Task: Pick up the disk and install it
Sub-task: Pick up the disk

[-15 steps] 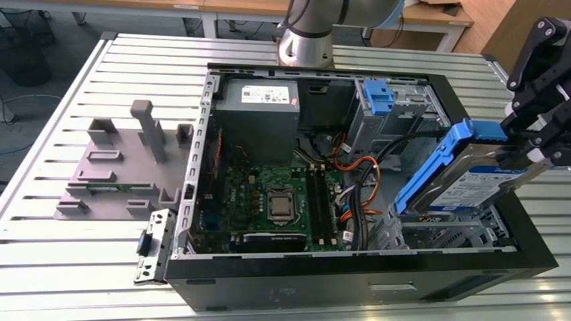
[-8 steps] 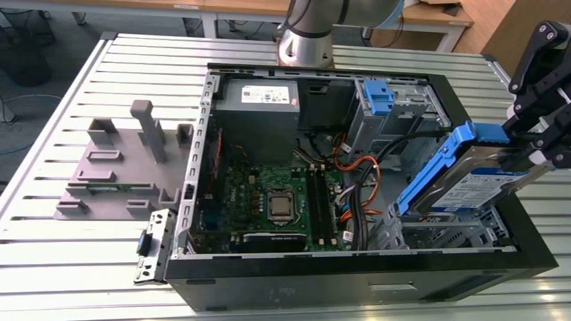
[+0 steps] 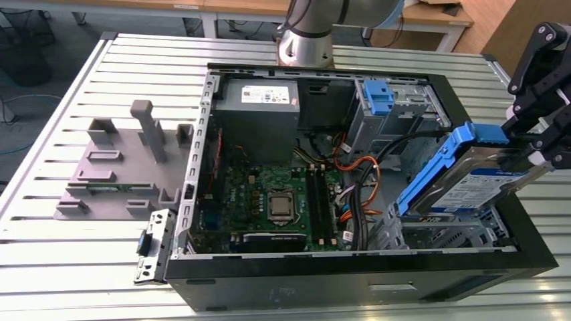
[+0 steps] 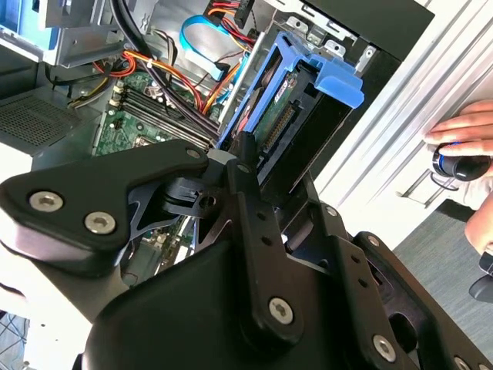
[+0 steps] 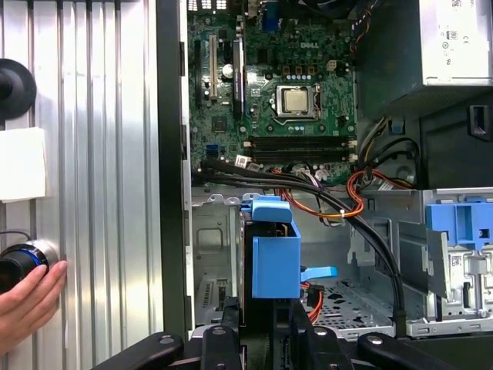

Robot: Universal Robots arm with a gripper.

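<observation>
Fingers of the black gripper (image 5: 263,312) pinch the flat silver metal disk (image 3: 471,187) with blue plastic side rails, tilted above the open black computer case (image 3: 357,287). Just beneath the fingertips sits the grey metal drive bay (image 5: 212,254), green motherboard (image 5: 285,131) beyond.

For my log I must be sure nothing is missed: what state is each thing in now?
disk, tilted over the drive bay, not seated.
gripper, fingers shut on the disk.
computer case, on its side, open.
processor, bare, no cooler.
hand, touching a round knob.
</observation>
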